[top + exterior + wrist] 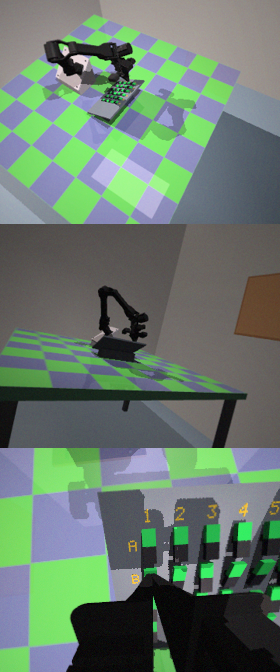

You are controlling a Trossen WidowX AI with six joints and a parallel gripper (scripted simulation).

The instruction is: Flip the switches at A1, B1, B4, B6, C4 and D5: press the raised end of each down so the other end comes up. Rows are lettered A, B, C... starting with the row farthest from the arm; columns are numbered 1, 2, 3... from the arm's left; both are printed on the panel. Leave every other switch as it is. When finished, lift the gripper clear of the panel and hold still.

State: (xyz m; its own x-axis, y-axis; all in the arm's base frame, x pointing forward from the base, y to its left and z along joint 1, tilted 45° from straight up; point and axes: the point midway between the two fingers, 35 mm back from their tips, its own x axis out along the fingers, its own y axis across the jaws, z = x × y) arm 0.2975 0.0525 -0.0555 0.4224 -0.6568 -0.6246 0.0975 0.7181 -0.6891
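- The switch at B1 [150, 571] sits in the leftmost column of the panel [105, 108] [124, 344] [120, 503], directly below the switch at A1 [149, 540] in the wrist view.
- The closed gripper [127, 78] [134, 340] [150, 577], with nothing between its fingers, has its tips at B1; whether they touch it I cannot tell.
- The gripper hides much of the lower rows from the wrist view.
- The panel slopes, raised above the green and violet checkered table [128, 175] [117, 394] [65, 603].
- The black arm [91, 50] [122, 303] reaches over from its pale base [82, 89] [113, 329], near the panel.
- An orange board [260, 307] shows on the wall.
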